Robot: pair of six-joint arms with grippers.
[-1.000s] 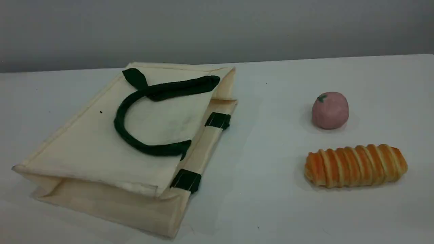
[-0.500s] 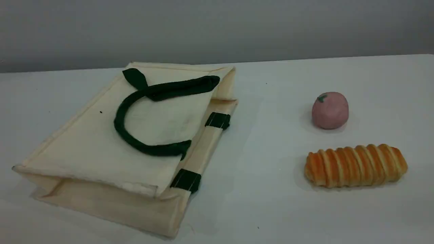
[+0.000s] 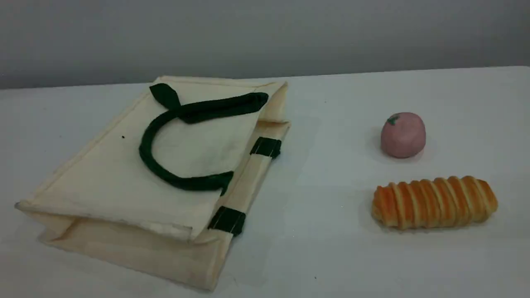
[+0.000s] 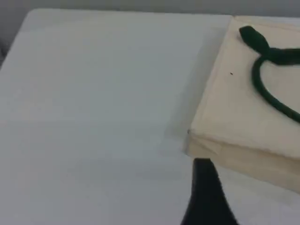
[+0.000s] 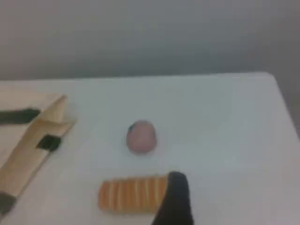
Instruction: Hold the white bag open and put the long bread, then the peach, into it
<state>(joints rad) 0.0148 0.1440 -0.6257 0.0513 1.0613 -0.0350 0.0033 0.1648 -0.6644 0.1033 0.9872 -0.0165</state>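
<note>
A plain white bench (image 3: 331, 256) fills the frame below a grey back wall, its far edge running across the upper part of the scene view. On its left half the white bag (image 3: 103, 182) lies flat, one dark green handle (image 3: 161, 174) curled on its upper face and its folded bottom turned toward the lower left of the frame. Well apart from it, on the right half, the peach (image 3: 403, 135) sits upright with its green leaf mark on top, and the long bread (image 3: 434, 202) lies crosswise just below it in the frame, the two not touching.
</note>
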